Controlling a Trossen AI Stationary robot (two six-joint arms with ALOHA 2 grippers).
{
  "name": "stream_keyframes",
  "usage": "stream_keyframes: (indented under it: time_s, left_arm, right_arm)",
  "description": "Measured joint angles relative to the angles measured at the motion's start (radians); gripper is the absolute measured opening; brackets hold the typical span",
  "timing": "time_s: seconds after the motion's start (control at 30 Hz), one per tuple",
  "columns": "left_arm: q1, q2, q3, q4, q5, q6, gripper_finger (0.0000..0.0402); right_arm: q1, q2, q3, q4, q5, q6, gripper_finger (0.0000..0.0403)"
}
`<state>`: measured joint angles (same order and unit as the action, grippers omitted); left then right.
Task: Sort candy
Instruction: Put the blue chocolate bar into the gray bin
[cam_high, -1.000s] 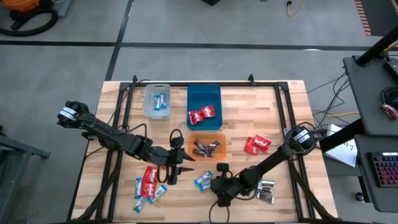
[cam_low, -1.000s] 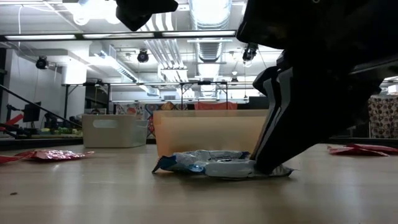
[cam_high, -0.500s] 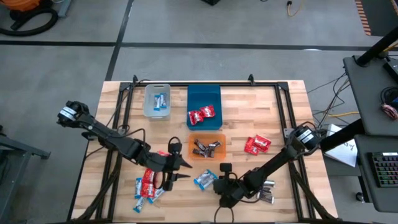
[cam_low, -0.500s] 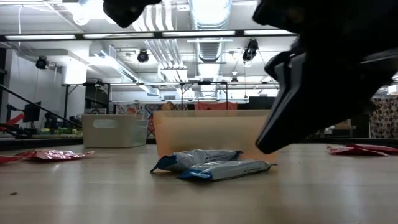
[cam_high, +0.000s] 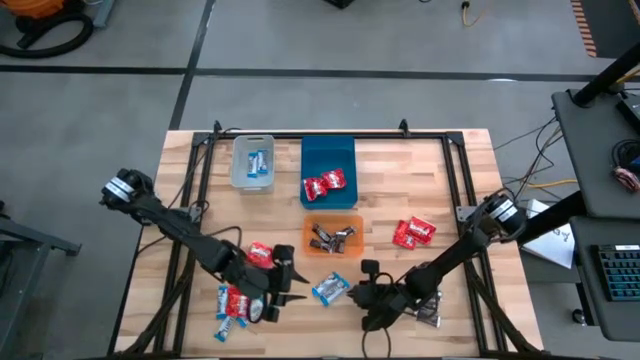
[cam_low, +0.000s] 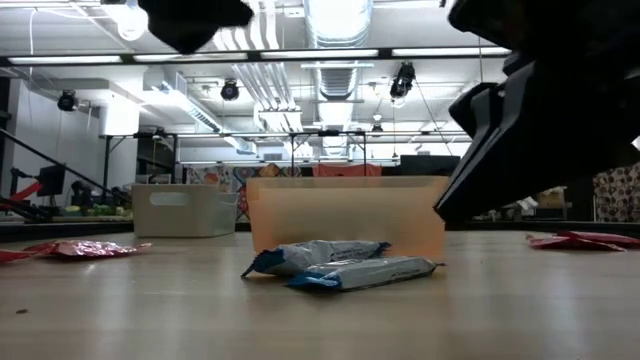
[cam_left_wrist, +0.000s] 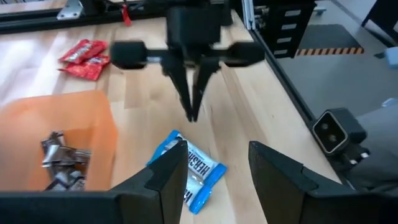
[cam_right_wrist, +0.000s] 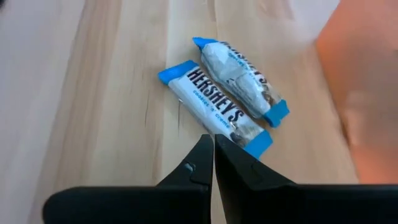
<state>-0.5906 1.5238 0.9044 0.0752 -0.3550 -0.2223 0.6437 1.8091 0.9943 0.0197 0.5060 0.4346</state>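
Two blue-and-white candies (cam_high: 328, 289) lie side by side on the table in front of the orange bin (cam_high: 352, 219); they also show in the low view (cam_low: 340, 266) and the right wrist view (cam_right_wrist: 225, 112). My left gripper (cam_high: 296, 289) (cam_left_wrist: 217, 163) is open just left of them, its fingers pointing at them. My right gripper (cam_high: 352, 292) (cam_right_wrist: 213, 155) is shut just right of them, raised off the table (cam_low: 450, 205). Red candies (cam_high: 238, 297) lie beneath the left arm, more red ones (cam_high: 413, 232) sit to the right, and dark silver ones (cam_high: 430, 306) lie by the right arm.
The clear bin (cam_high: 240, 180) holds blue-and-white candy, the blue bin (cam_high: 328, 152) holds red candy, and the orange bin holds dark candy (cam_high: 332, 237). A lone red candy (cam_high: 258, 254) lies by the left arm. More blue-and-white candies (cam_high: 226, 322) sit near the near-left edge.
My right gripper has risen off the end of the blue-and-white candy where its shut fingers stood, and has drawn back a little toward the table's right. The lower candy has settled flat. My left gripper has moved toward the near edge, coming level with the two candies.
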Motion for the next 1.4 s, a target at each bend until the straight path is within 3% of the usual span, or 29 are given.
stream_keyframes:
  time_s: [0.27,0.5,0.6,0.73,1.1,1.4]
  left_arm:
    - [-0.007,0.221,0.000,0.191,-0.007,-0.006,0.0139]
    - [-0.011,0.369,0.011,0.292,-0.029,-0.021,0.0027]
    - [-0.011,0.421,0.035,0.301,-0.034,-0.034,0.0009]
    - [-0.010,0.480,0.077,0.302,-0.064,-0.032,0.0007]
    - [-0.003,0.558,0.101,0.315,-0.085,-0.071,0.0000]
    - [-0.002,0.563,0.091,0.315,-0.078,-0.083,0.0000]
  right_arm:
    - [0.006,-0.059,-0.098,0.076,0.071,0.070,0.0009]
    - [0.012,-0.048,-0.093,0.078,0.052,0.088,0.0012]
    - [0.012,-0.029,-0.093,0.115,0.044,0.090,0.0025]
    - [0.010,-0.001,-0.094,0.196,0.045,0.124,0.0059]
    - [0.008,0.060,-0.099,0.212,0.100,0.265,0.0188]
    - [-0.013,0.177,-0.098,0.433,0.126,0.264,0.0252]
